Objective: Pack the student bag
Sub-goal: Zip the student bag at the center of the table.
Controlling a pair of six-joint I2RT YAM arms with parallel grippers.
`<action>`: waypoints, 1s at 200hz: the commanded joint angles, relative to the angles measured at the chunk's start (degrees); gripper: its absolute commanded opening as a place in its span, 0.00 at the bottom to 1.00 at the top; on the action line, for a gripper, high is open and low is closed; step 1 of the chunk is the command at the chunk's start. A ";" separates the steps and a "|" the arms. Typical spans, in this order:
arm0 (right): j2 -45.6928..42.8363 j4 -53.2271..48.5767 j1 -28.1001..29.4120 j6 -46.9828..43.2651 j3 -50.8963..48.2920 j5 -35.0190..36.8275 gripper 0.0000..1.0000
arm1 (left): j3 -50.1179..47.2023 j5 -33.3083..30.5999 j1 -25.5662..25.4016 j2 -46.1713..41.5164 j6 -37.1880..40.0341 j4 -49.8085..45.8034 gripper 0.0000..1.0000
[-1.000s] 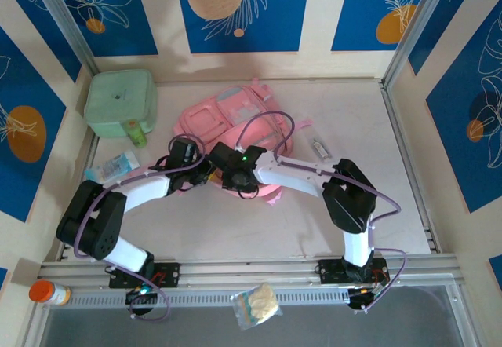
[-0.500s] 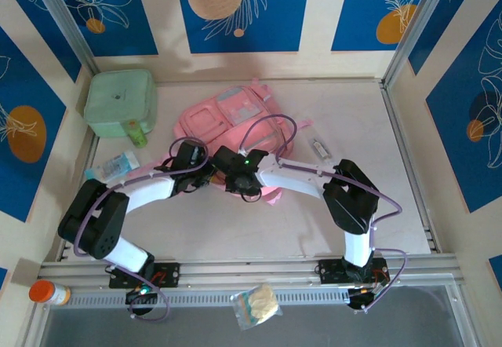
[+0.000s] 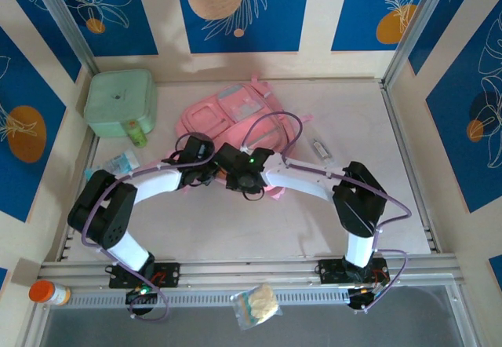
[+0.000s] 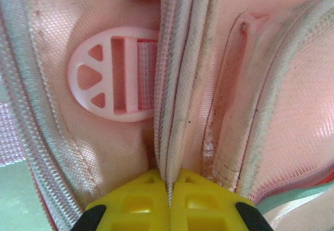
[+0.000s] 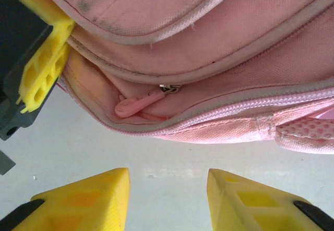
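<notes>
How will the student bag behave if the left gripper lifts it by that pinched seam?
Probably floppy: the student bag is soft creased fabric, so it would likely sag from the seam held by the left gripper. It lies flat, so it seems empty and light. The coarse weave probably resists slipping.

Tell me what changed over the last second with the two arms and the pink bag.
The left gripper slid right along the near edge of the student bag and closed, pinching a piped seam beside a pink strap buckle. The right gripper barely shifted, jaws open over the table by the zip pull. The bag and the mint-green case stayed put.
</notes>
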 commanded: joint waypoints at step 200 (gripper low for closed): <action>3.25 -0.70 -1.13 6.44 7.08 6.12 0.36 | 5.27 2.32 -0.28 -10.63 -5.52 2.03 0.00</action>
